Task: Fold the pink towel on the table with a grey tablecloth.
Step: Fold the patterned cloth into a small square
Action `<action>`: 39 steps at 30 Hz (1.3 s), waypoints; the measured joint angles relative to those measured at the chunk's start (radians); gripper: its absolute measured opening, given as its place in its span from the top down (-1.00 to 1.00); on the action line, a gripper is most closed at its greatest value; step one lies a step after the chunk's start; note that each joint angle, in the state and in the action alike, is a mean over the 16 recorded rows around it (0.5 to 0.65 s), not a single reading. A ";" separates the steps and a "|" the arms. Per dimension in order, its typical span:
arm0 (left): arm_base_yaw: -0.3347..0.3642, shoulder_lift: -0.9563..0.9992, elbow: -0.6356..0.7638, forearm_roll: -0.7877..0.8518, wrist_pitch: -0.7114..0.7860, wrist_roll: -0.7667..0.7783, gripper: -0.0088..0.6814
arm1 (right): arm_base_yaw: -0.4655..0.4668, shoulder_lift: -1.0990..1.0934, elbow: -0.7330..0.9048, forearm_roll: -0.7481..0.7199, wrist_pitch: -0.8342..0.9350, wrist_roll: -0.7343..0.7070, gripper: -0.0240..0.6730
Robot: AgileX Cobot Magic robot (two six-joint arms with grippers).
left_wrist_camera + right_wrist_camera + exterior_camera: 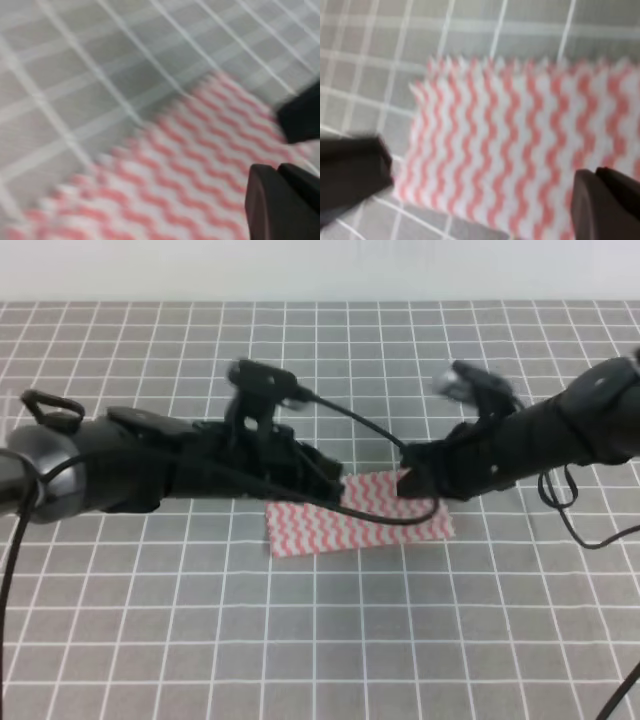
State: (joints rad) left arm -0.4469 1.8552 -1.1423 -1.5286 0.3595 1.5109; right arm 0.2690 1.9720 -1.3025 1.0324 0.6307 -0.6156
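1. Exterior high view: the pink towel (350, 525) lies flat near the middle of the table with a grey tablecloth (320, 640), its visible part a wide strip with zigzag stripes running across it

2. Same view: the left gripper (330, 480) reaches in from the left and sits over the towel's upper left part, hiding that corner; the right gripper (415, 480) comes in from the right over the upper right part. The 2 arm tips are near each other above the cloth's far edge

3. Same view: a black cable (370, 430) loops from the left arm across to the right arm and sags over the towel, crossing in front of it. The bulky arm bodies block any sight of the fingertips, so I cannot tell here how wide either pair stands

4. Left wrist view: blurred; the towel (175, 185) fills the lower half, grid cloth (100, 65) above it. A dark finger (280, 205) shows at lower right and a second dark shape at the right edge, apart from each other; whether they grip cloth I cannot tell

5. Right wrist view: also blurred; the towel (520, 145) with its jagged far edge spreads across the frame. One dark finger (605, 205) is at lower right, another (350, 170) at far left, well apart, with the towel between them
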 joint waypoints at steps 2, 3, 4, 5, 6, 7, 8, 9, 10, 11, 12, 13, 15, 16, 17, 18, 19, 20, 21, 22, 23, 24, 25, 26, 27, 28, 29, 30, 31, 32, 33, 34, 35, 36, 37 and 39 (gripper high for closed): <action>0.000 0.009 0.000 0.053 0.044 -0.057 0.93 | 0.009 -0.003 0.001 -0.033 0.011 0.025 0.97; 0.000 0.016 0.000 0.078 0.066 -0.082 0.94 | 0.013 -0.003 0.002 -0.049 0.013 0.037 0.97; 0.000 0.023 0.000 0.103 0.085 -0.106 0.95 | 0.017 -0.001 0.002 -0.065 0.016 0.050 0.97; 0.000 0.031 0.000 0.127 0.102 -0.128 0.96 | 0.021 0.001 0.003 -0.078 0.016 0.061 0.97; 0.000 0.040 0.000 0.149 0.115 -0.148 0.96 | 0.023 0.004 0.003 -0.091 0.015 0.072 0.97; 0.000 0.048 0.000 0.167 0.126 -0.165 0.97 | 0.026 0.008 0.004 -0.103 0.012 0.078 0.97; 0.000 0.056 0.000 0.181 0.132 -0.178 0.97 | 0.027 0.012 0.004 -0.114 0.009 0.086 0.97; 0.000 0.064 0.000 0.191 0.136 -0.188 0.97 | 0.029 0.015 0.005 -0.121 0.006 0.092 0.97; 0.000 0.072 0.000 0.199 0.137 -0.195 0.98 | 0.029 0.020 0.006 -0.127 0.003 0.095 0.97; 0.000 0.079 0.000 0.204 0.136 -0.199 0.98 | 0.029 0.024 0.006 -0.130 0.000 0.098 0.97; 0.000 0.086 0.000 0.207 0.133 -0.201 0.98 | 0.029 0.028 0.006 -0.134 -0.002 0.101 0.97; 0.000 0.092 0.000 0.210 0.129 -0.203 0.98 | 0.028 0.032 0.006 -0.138 -0.004 0.103 0.97; 0.000 0.102 0.000 0.214 0.119 -0.204 0.98 | 0.028 0.039 0.006 -0.144 -0.008 0.106 0.97; 0.000 0.105 0.000 0.216 0.114 -0.205 0.98 | 0.027 0.043 0.006 -0.146 -0.009 0.108 0.97; 0.000 0.108 0.000 0.218 0.108 -0.205 0.98 | 0.026 0.046 0.006 -0.148 -0.009 0.110 0.97; 0.000 0.110 0.000 0.220 0.103 -0.206 0.98 | 0.025 0.050 0.006 -0.150 -0.009 0.111 0.97; 0.000 0.111 0.000 0.222 0.097 -0.206 0.98 | 0.022 0.053 0.006 -0.151 -0.009 0.111 0.97; 0.000 0.112 0.000 0.224 0.090 -0.207 0.98 | 0.020 0.055 0.007 -0.154 -0.008 0.112 0.97; 0.000 0.113 0.000 0.225 0.084 -0.208 0.98 | 0.017 0.056 0.007 -0.156 -0.007 0.112 0.97; 0.000 0.113 0.000 0.226 0.078 -0.208 0.98 | 0.014 0.058 0.007 -0.157 -0.006 0.113 0.97; 0.000 0.113 0.000 0.227 0.072 -0.208 0.98 | 0.011 0.059 0.007 -0.158 -0.004 0.113 0.97; 0.000 0.113 -0.001 0.228 0.066 -0.209 0.98 | 0.008 0.060 0.007 -0.159 -0.002 0.114 0.97; 0.000 0.114 -0.002 0.229 0.060 -0.209 0.98 | 0.005 0.060 0.007 -0.160 0.000 0.114 0.98; 0.000 0.114 -0.003 0.230 0.055 -0.209 0.98 | 0.001 0.061 0.006 -0.160 0.002 0.115 0.98; 0.000 0.114 -0.005 0.230 0.052 -0.209 0.98 | -0.002 0.061 0.006 -0.161 0.005 0.115 0.98; 0.000 0.113 -0.007 0.231 0.049 -0.209 0.98 | -0.005 0.060 0.006 -0.160 0.007 0.116 0.98; 0.000 0.112 -0.010 0.230 0.047 -0.209 0.98 | -0.009 0.060 0.006 -0.160 0.010 0.116 0.98; 0.000 0.110 -0.012 0.230 0.046 -0.209 0.98 | -0.012 0.059 0.006 -0.160 0.014 0.116 0.98; 0.000 0.107 -0.015 0.230 0.046 -0.210 0.98 | -0.015 0.057 0.006 -0.159 0.017 0.116 0.98; 0.000 0.103 -0.017 0.230 0.048 -0.212 0.98 | -0.018 0.054 0.006 -0.159 0.021 0.116 0.98; 0.000 0.099 -0.020 0.229 0.051 -0.216 0.98 | -0.021 0.050 0.006 -0.159 0.025 0.116 0.98; 0.000 0.094 -0.022 0.230 0.056 -0.221 0.98 | -0.023 0.045 0.006 -0.158 0.030 0.116 0.98; 0.000 0.089 -0.025 0.230 0.064 -0.226 0.98 | -0.025 0.040 0.006 -0.158 0.036 0.115 0.98; 0.000 0.084 -0.027 0.230 0.074 -0.232 0.98 | -0.025 0.036 0.006 -0.157 0.043 0.115 0.98; 0.000 0.079 -0.030 0.230 0.087 -0.239 0.98 | -0.026 0.030 0.006 -0.155 0.050 0.115 0.98; 0.000 0.070 -0.035 0.233 0.122 -0.255 0.98 | -0.027 0.020 0.006 -0.154 0.064 0.114 0.98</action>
State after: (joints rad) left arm -0.4470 1.9247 -1.1773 -1.2953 0.4811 1.2559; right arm 0.2418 1.9916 -1.2970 0.8782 0.6951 -0.5013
